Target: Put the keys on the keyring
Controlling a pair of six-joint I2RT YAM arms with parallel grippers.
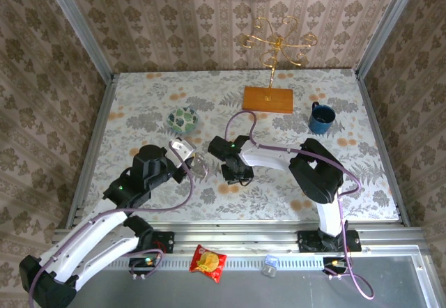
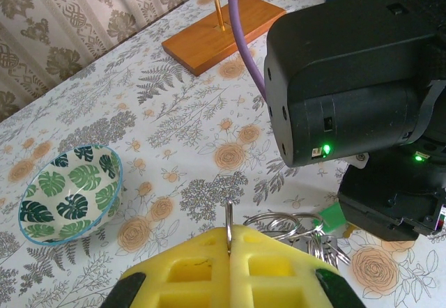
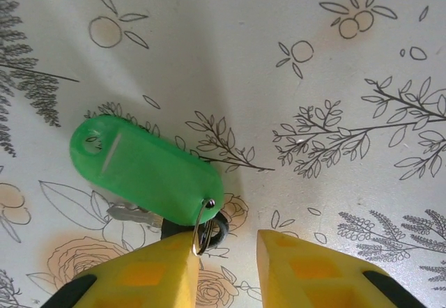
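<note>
Left wrist, bowl (image 2: 70, 189), left claw (image 2: 228, 234) pinching keyring (image 2: 228, 214), right wrist, green tag (image 3: 143, 168)

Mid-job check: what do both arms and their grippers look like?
The left arm and right arm: white links, black joint housings, purple cables. The left gripper and right gripper: yellow recessed pads. Small green lights on the right arm.

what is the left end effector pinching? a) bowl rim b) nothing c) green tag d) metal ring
d: the left end effector is shut on a thin metal ring, which stands upright between its yellow tips.
</note>
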